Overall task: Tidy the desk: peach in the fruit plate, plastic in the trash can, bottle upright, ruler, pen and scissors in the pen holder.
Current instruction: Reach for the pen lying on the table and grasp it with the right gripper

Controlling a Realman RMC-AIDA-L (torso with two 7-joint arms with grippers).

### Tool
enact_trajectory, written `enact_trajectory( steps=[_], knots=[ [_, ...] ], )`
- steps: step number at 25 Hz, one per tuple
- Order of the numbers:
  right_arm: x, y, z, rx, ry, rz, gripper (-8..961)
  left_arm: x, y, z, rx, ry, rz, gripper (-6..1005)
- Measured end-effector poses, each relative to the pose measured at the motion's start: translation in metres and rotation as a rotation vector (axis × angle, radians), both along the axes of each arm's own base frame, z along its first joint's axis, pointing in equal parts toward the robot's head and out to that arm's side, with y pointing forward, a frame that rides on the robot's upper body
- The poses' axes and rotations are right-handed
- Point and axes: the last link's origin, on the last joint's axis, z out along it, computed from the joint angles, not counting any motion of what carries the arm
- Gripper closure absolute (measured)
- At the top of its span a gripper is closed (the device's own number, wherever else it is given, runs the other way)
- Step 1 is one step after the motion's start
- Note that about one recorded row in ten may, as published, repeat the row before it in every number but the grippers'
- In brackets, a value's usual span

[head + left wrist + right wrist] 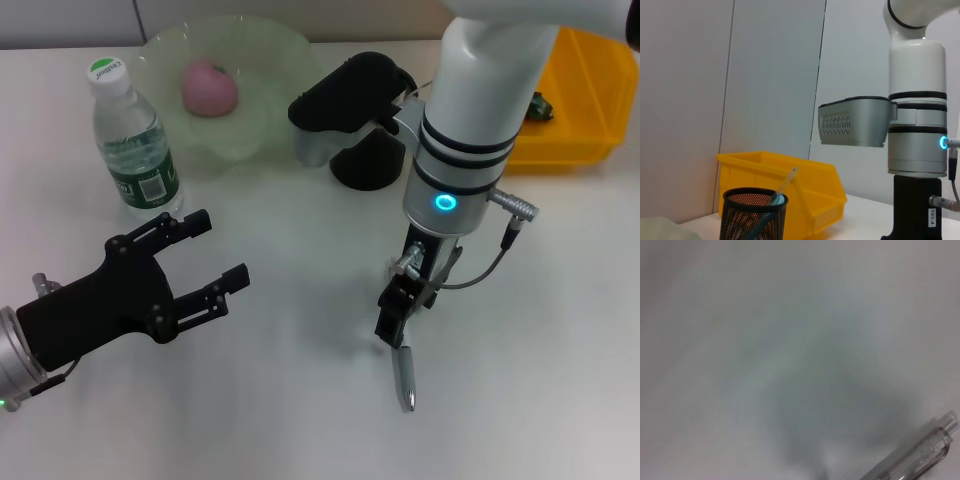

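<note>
Items on the white table (pixel 300 420), listed left to right from the head view:

1. Left gripper (pixel 205 262): black, hovering low over bare table in front of the bottle, jaws apart and holding nothing.
2. Bottle (pixel 135 145): clear plastic, green label, white cap, standing upright just beside the plate.
3. Fruit plate (pixel 250 130): pale green, wavy rim, with the pink peach (pixel 209 88) resting inside it.
4. Pen holder (pixel 365 165): black mesh cup, partly hidden behind the right arm in the head view; the left wrist view shows the pen holder (pixel 754 216) with a slim blue-tipped item already leaning inside.
5. Right gripper (pixel 400 325): pointing straight down at the table, directly over the pen; its jaws are partly open.
6. Pen (pixel 404 375): clear-bodied, lying flat on the table with its middle at the gripper's tip; contact is probably made, though that is unclear. The right wrist view shows the clear barrel of the pen (pixel 912 460) close by.
7. Yellow bin (pixel 585 100): far right, well apart from the pen.

Handling note: the pen is judged light, rigid and smooth, liable to roll or slip; best pinched across the barrel near its middle
</note>
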Motion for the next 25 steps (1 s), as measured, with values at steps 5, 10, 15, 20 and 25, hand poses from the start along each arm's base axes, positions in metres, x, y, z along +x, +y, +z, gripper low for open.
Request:
enact_trajectory(
  steps=[5,10,15,20,25],
  knots=[
    [0.0011,0.0004,-0.0005,0.004,-0.005,0.001,310,0.0004,0.0006,0.0,0.0,0.001,-0.001,202],
    [0.0026,0.0002,-0.0006,0.005,-0.007,-0.001,313,0.0013,0.0017,-0.0001,0.0,0.0,-0.005,202],
    [0.0041,-0.0004,-0.0012,0.002,-0.007,0.005,316,0.0015,0.002,0.0,0.0,0.001,-0.006,202],
    [0.0048,-0.0016,-0.0033,-0.004,-0.012,0.021,319,0.0015,0.002,-0.0001,0.0,0.001,-0.006,202],
    [0.0034,-0.003,-0.0046,-0.012,-0.008,0.028,322,0.0016,0.002,-0.0001,0.0,0.0,-0.006,202]
  ],
)
